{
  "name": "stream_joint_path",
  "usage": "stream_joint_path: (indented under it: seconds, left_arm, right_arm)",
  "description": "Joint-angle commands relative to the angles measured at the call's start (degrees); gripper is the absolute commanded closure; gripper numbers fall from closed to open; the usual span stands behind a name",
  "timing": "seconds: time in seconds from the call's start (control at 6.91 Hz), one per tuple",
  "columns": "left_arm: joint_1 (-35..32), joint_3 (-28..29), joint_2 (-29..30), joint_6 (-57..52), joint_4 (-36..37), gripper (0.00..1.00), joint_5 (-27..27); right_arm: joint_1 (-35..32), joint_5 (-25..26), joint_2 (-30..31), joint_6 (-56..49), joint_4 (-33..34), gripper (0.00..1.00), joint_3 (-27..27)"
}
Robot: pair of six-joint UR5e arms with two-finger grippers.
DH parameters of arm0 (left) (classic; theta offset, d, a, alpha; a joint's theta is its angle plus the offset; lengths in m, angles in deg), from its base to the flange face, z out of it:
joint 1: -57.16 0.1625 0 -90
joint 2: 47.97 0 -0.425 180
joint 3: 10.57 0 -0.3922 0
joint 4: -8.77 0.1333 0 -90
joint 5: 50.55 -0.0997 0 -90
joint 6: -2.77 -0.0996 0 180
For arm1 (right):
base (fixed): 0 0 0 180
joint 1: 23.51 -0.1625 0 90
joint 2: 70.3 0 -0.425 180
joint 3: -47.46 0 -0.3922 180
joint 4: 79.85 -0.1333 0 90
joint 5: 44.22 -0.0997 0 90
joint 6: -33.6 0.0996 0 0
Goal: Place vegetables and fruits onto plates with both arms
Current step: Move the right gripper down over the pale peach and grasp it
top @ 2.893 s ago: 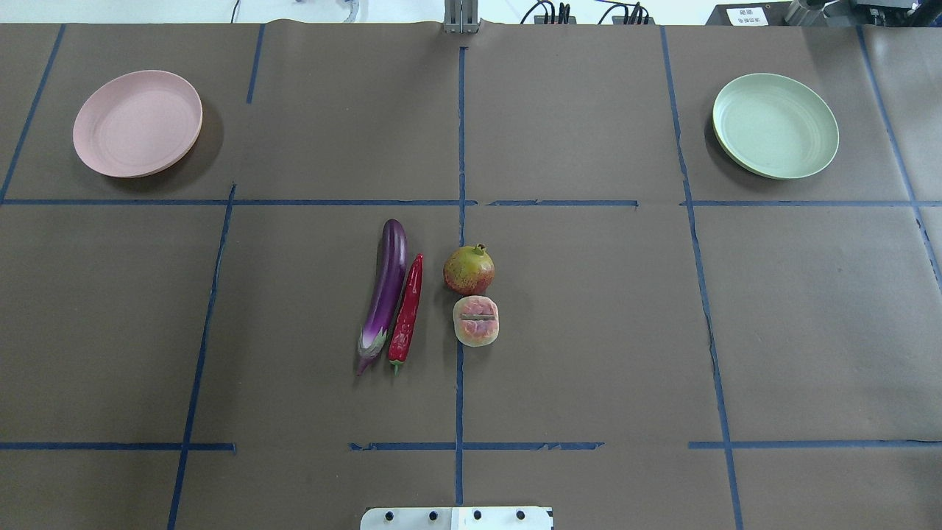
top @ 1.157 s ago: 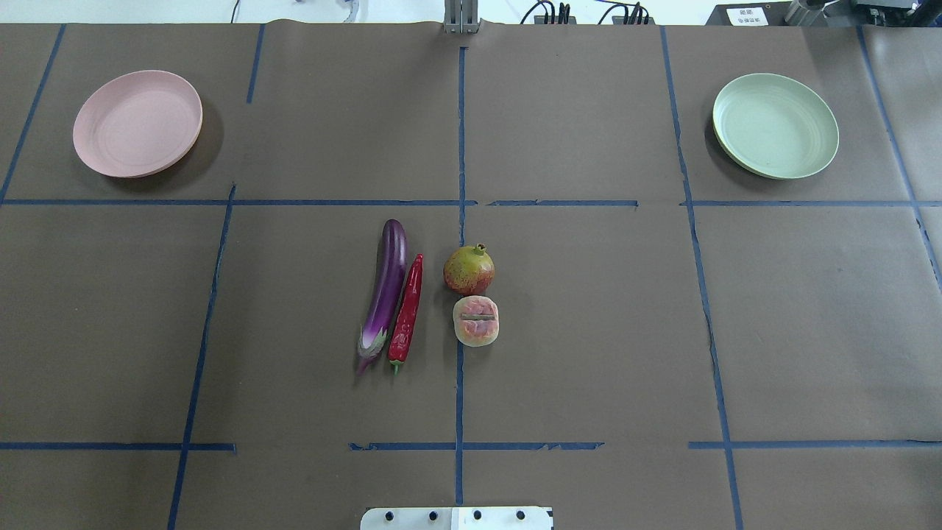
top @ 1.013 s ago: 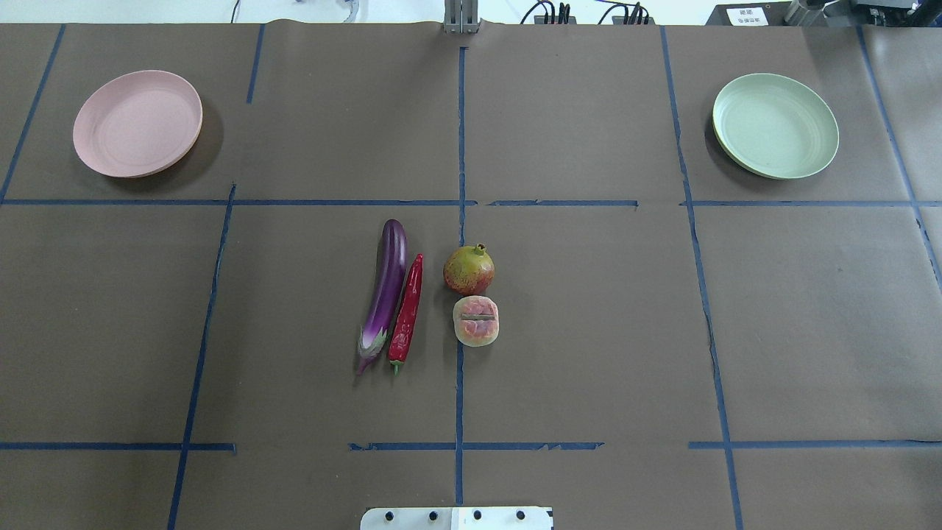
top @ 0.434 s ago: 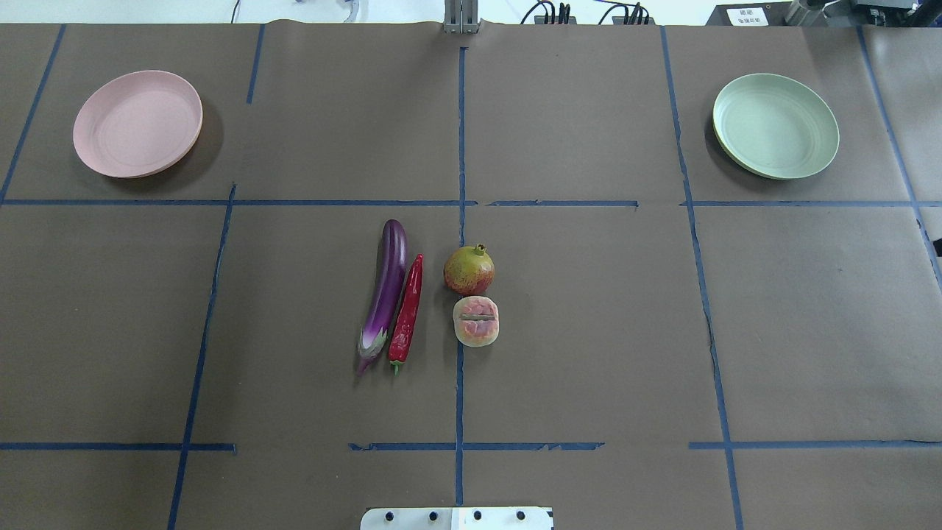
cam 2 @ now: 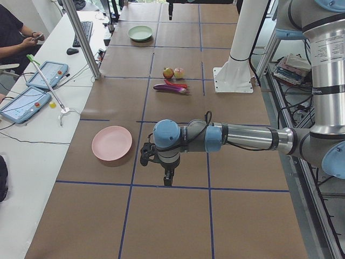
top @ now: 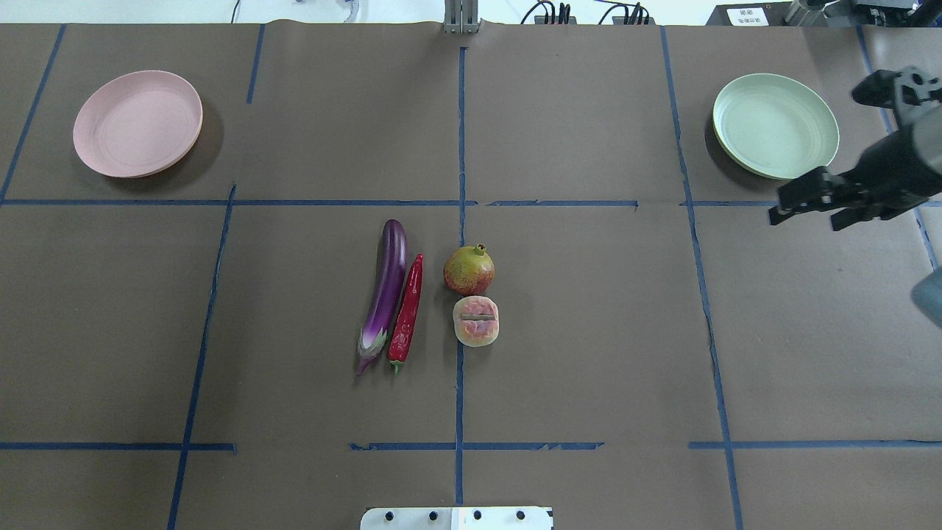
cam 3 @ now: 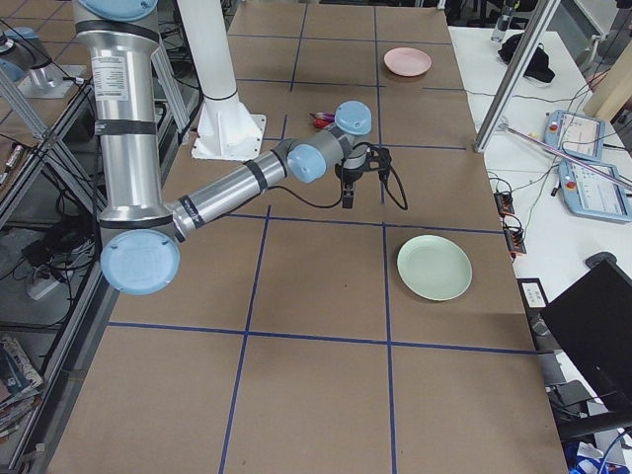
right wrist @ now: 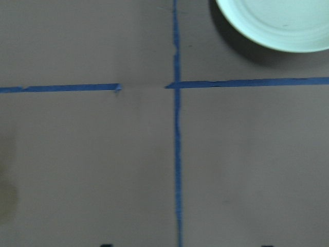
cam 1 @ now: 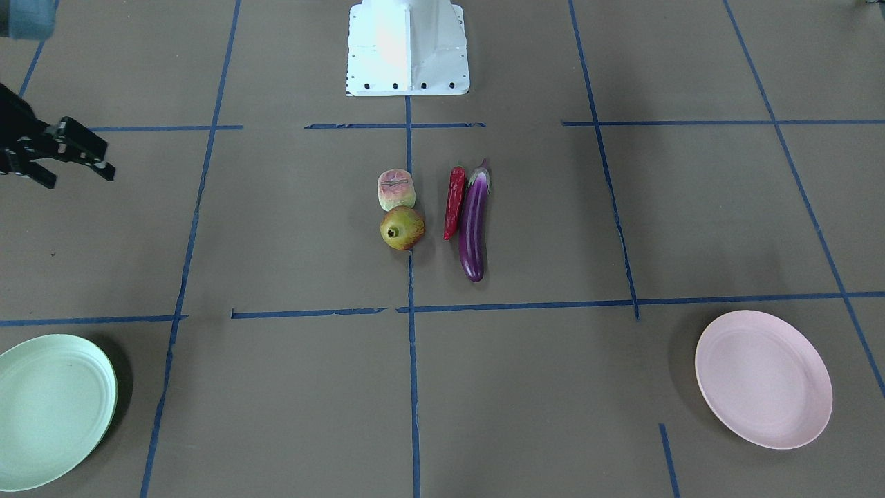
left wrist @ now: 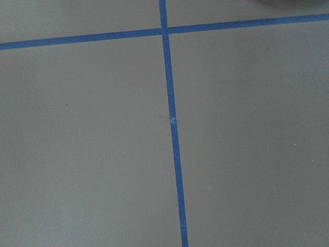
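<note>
Clock directions follow the overhead view, with 12 pointing away from the robot. The eggplant [top: 384,291] and the red chili pepper [top: 407,309] lie touching, lengthwise, at 9 o'clock of the centre tape line [top: 460,147]. The pomegranate-like fruit [top: 469,270] sits at 12 o'clock of the blocky fruit [top: 476,321], just across that line.

This split probably gives each arm its own pair. The bare pink plate [top: 137,123] lies at 10 o'clock and the bare green plate [top: 775,126] at 2 o'clock, both well apart from the produce.

The right gripper [top: 802,219] hovers at 5 o'clock of the green plate with its fingers spread and empty, ready to reach in. The left gripper [cam 2: 164,171] hangs near the pink plate; whether its fingers are spread cannot be told. Nothing is plated yet.
</note>
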Motion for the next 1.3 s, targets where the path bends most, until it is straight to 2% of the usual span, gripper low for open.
stream_joint_path:
  seconds: [0.0,0.29,0.43,0.58,0.87,1.16]
  left_arm:
    - [0.0,0.1,0.0,0.0,0.0,0.0,1.5]
    - [0.0,-0.2,0.0,0.0,0.0,0.0,1.4]
    - [0.1,-0.1,0.0,0.0,-0.3,0.0,1.5]
    - [0.1,-0.1,0.0,0.0,-0.3,0.0,1.5]
    - [0.1,-0.2,0.0,0.0,-0.4,0.0,1.5]
    - [0.0,-0.2,0.0,0.0,-0.4,0.0,1.5]
  right_arm:
    - [14.5,10.2,-10.7,17.9,0.5,0.0,0.3]
    - [28.7,24.8,-20.8,28.1,5.8,0.0,-2.3]
    - [31.9,28.5,-25.3,30.2,7.3,0.0,-5.2]
    - [33.4,31.3,-29.6,31.0,7.3,0.0,-9.7]
    - [34.4,33.4,-36.1,31.8,6.8,0.0,-19.0]
    - [35.1,33.8,-37.2,31.8,6.9,0.0,-21.5]
